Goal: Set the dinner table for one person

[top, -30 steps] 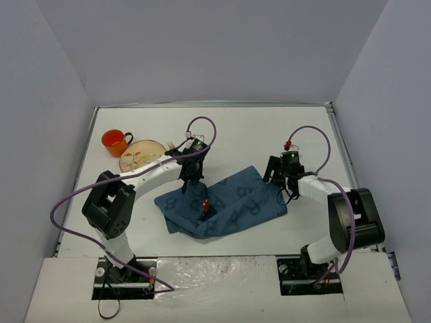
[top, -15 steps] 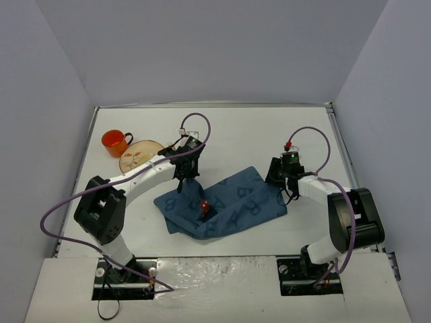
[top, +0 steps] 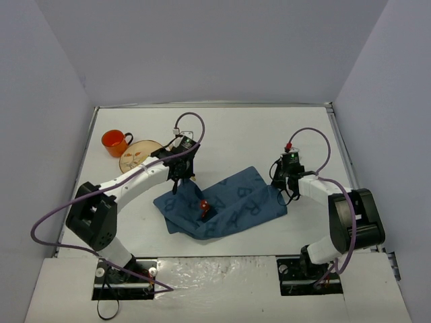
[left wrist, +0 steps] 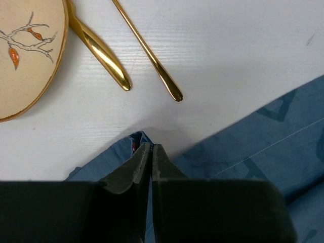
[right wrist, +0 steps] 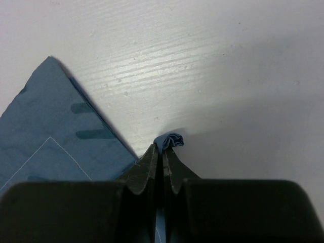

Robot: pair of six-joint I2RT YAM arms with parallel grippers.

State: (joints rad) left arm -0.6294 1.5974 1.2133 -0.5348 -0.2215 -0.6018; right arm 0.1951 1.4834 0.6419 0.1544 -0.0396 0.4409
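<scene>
the table [top: 269, 128] lies flat, its long axis seemingly left to right. left gripper [left wrist: 151, 149] and right gripper [right wrist: 163, 149] each clench a corner of the cloth [top: 236, 202].

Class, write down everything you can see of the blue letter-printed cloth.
The blue cloth looks like thin woven fabric, printed with darker blue letters and crossed by a pale stitched line. It lies rumpled and partly folded on the white table. The left gripper is shut on its far left corner, the right gripper on its bunched right corner. A small red print shows near its middle.
</scene>
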